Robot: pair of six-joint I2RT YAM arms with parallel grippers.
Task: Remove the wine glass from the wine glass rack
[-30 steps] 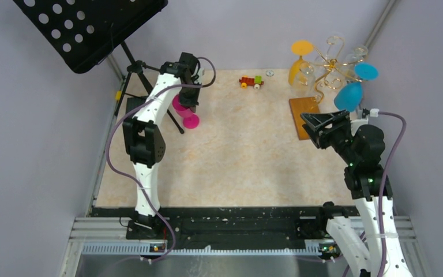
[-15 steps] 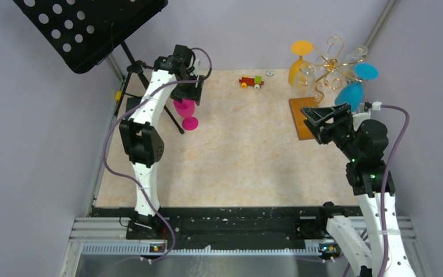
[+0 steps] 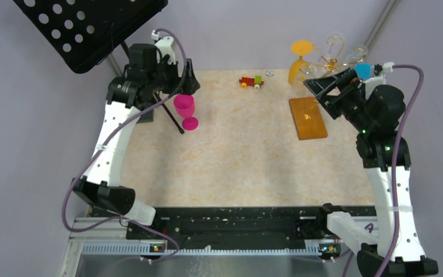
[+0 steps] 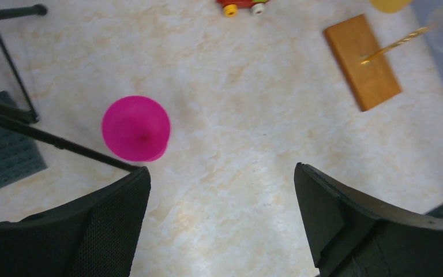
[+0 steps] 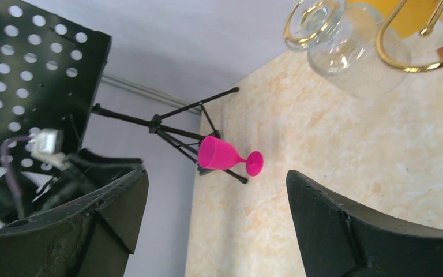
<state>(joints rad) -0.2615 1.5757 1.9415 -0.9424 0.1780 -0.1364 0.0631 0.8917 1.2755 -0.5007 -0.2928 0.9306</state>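
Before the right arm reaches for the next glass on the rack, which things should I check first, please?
1. Left gripper open and empty: ok.
2. Pink glass upright on the table, free of that gripper: ok.
3. Pink glass apart from the tripod leg: cannot tell, they are very close.
4. Right gripper open and empty: ok.
5. Clear glass hanging on the rack, ahead of the right gripper, not yet between its jaws: ok.
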